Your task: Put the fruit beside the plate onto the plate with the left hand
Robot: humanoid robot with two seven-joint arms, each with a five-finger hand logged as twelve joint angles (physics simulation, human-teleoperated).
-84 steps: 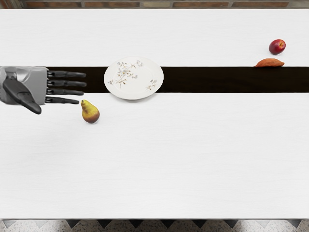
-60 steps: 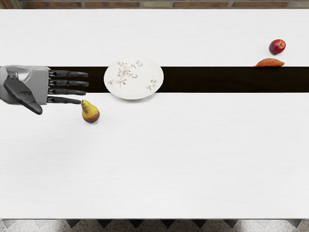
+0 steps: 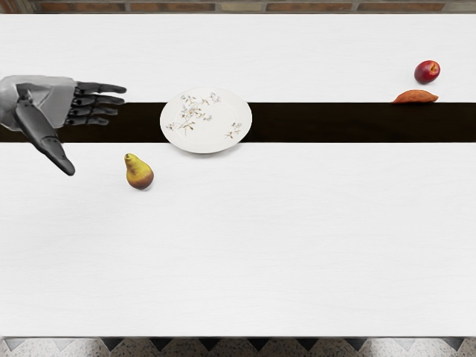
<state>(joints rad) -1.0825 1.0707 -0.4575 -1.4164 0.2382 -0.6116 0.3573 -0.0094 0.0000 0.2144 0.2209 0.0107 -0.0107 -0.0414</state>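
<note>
A yellow-brown pear (image 3: 138, 172) lies on the white table just below and left of the flowered white plate (image 3: 206, 120). My left hand (image 3: 93, 111) comes in from the left edge, up and left of the pear and apart from it. Its fingers (image 3: 104, 100) are stretched toward the plate and its thumb (image 3: 52, 143) hangs down; it is open and holds nothing. The right hand is out of view.
A dark strip (image 3: 335, 122) runs across the table under the plate. At the far right lie a red apple (image 3: 427, 71) and an orange-brown sweet potato (image 3: 414, 97).
The left hand has lifted and drawn back from the pear's top toward the upper left, and has tilted. The pear and plate have not moved.
</note>
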